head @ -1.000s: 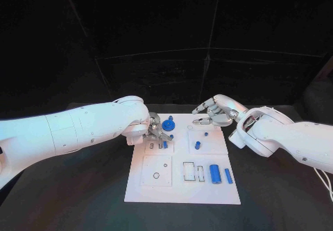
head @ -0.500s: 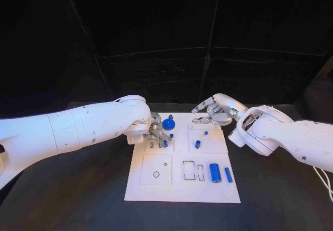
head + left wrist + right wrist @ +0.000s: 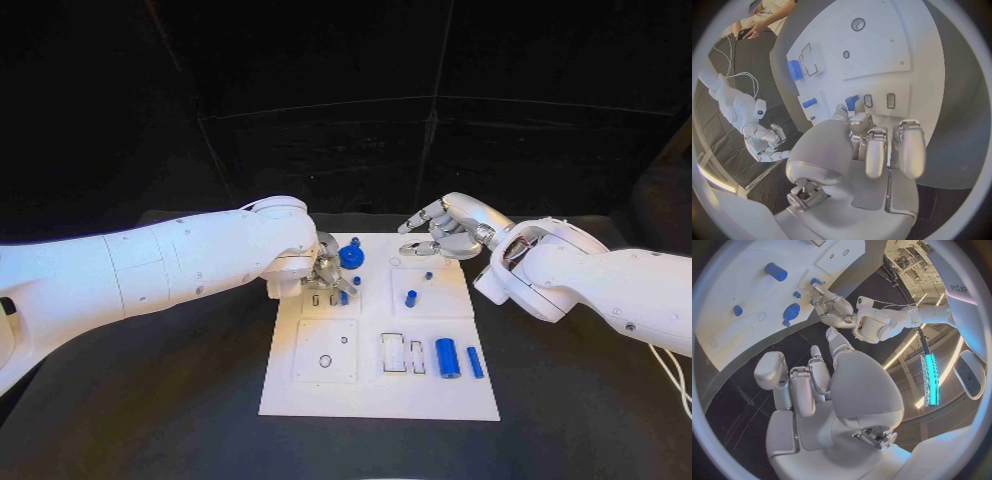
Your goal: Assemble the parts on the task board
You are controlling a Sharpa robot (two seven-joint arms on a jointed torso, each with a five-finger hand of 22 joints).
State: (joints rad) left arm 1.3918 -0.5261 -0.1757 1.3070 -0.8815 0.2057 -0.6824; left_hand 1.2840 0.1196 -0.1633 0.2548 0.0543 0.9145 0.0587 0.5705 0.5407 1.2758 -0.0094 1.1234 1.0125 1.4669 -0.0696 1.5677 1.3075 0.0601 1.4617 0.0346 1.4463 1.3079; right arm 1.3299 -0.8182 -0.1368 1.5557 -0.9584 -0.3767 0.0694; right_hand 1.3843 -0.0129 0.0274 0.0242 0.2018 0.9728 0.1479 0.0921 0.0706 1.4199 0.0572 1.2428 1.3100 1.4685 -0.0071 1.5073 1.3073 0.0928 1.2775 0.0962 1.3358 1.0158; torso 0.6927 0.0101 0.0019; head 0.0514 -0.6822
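The white task board lies mid-table. My left hand hangs over its far left panel and reaches for a small blue peg. In the left wrist view that peg sits at the fingertips, right beside two small slots. A round blue knob stands just beyond the hand. My right hand hovers over the board's far right corner, fingers curled, holding nothing. A blue peg stands in the right panel.
A thick blue cylinder and a slim blue bar lie near the board's front right, beside two empty rectangular slots. The front left panel has a small hole. Black table surrounds the board.
My left hand has edged slightly to the right over the far left panel, peg not yet in its fingers. The right hand has barely moved.
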